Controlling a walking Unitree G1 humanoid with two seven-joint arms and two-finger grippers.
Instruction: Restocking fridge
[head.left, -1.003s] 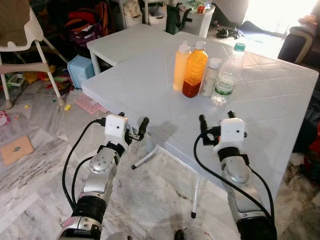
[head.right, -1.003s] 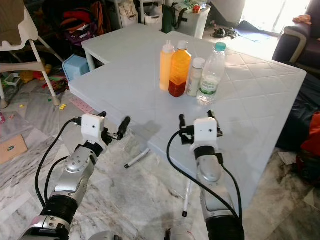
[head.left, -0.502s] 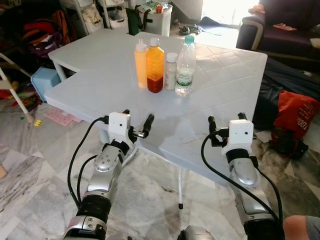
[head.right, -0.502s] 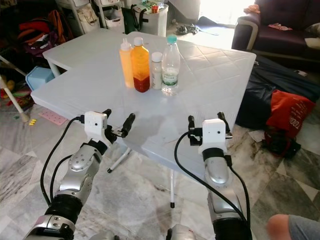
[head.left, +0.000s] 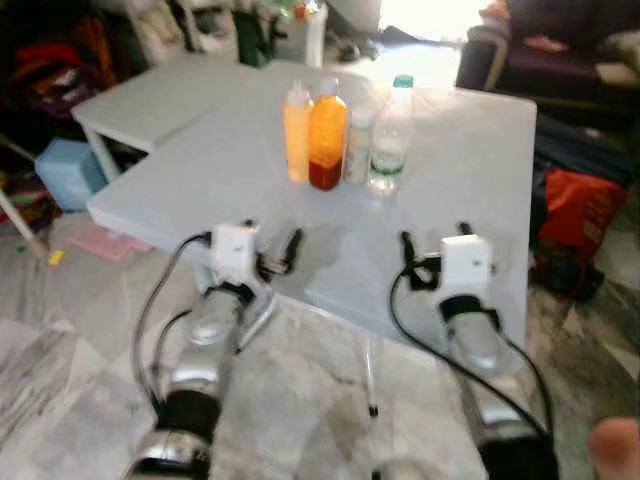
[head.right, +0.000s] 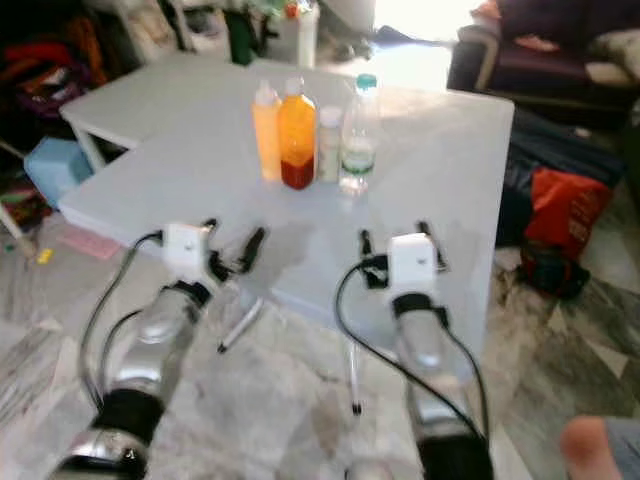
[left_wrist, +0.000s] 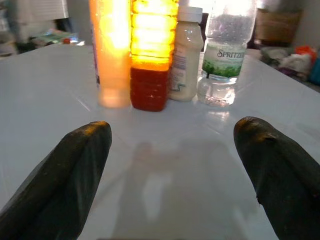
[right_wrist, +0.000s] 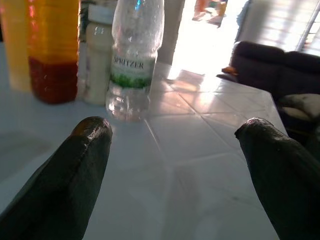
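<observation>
Both head views are smeared by motion blur, edges soft throughout. Strong daylight pours in from beyond the table (head.left: 470, 150), blowing out that far background. In the wrist views the backlit orange bottle (left_wrist: 150, 30) glows, and soft shadows fall toward each hand.

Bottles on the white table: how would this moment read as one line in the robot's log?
stage: approach | left gripper: open, empty | right gripper: open, empty | four bottles: upright, clustered on white table, untouched

Bare tabletop (head.left: 440, 190) before bottles (head.left: 345, 135) (clustered)
</observation>
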